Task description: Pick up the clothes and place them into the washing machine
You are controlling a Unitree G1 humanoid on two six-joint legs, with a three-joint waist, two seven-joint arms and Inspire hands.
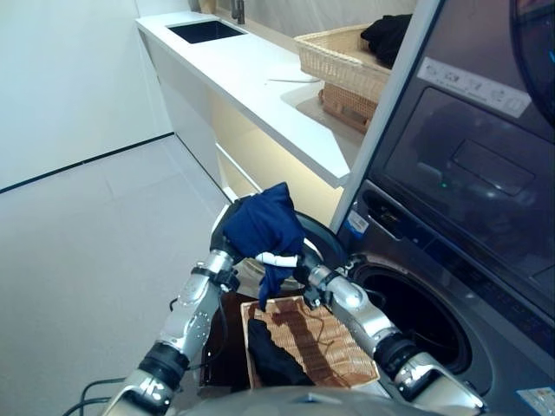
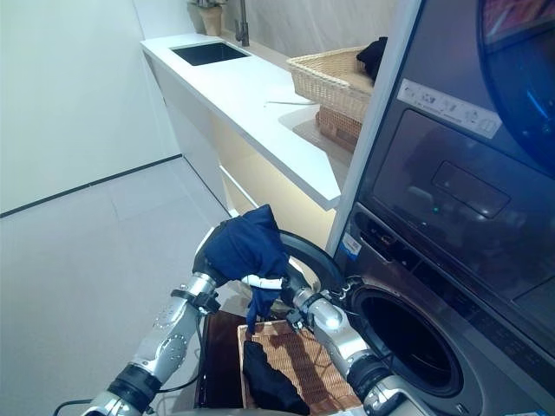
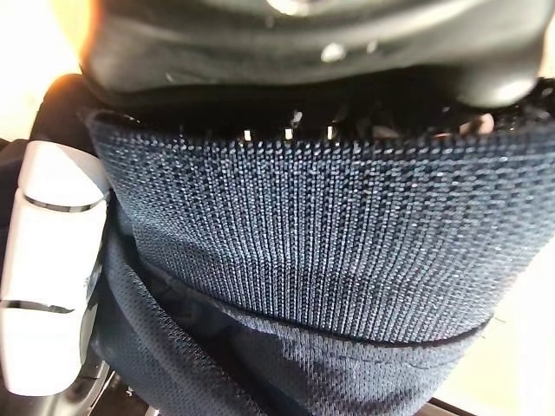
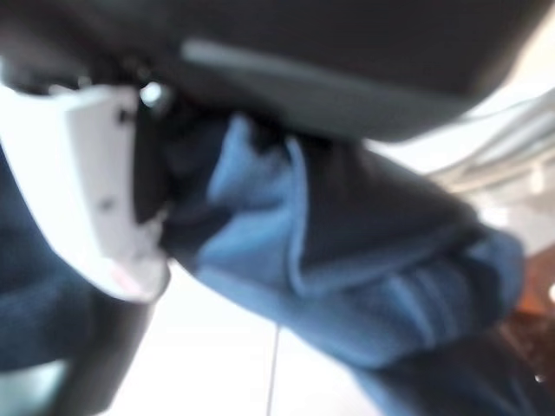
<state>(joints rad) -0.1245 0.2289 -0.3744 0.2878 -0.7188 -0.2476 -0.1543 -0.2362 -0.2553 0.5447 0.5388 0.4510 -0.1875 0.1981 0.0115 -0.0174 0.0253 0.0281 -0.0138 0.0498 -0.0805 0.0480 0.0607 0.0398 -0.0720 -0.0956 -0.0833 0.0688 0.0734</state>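
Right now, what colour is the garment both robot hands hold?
Dark navy blue garment, clearest in the left eye view.

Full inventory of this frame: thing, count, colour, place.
Navy garment: 1, dark blue, held up between both hands, over the floor basket.
Floor basket: 1, brown wicker, below the hands, dark clothing inside.
Washing machine: 1, dark grey, right, door open.
Counter: 1, white, far side, with sink.
Counter basket: 1, pale wicker, on counter, black clothing inside.
Left hand: gripping the garment.
Right hand: gripping the garment.

Left hand point(image 1: 227, 232) fingers hidden under bunched navy garment point(image 1: 264, 224).
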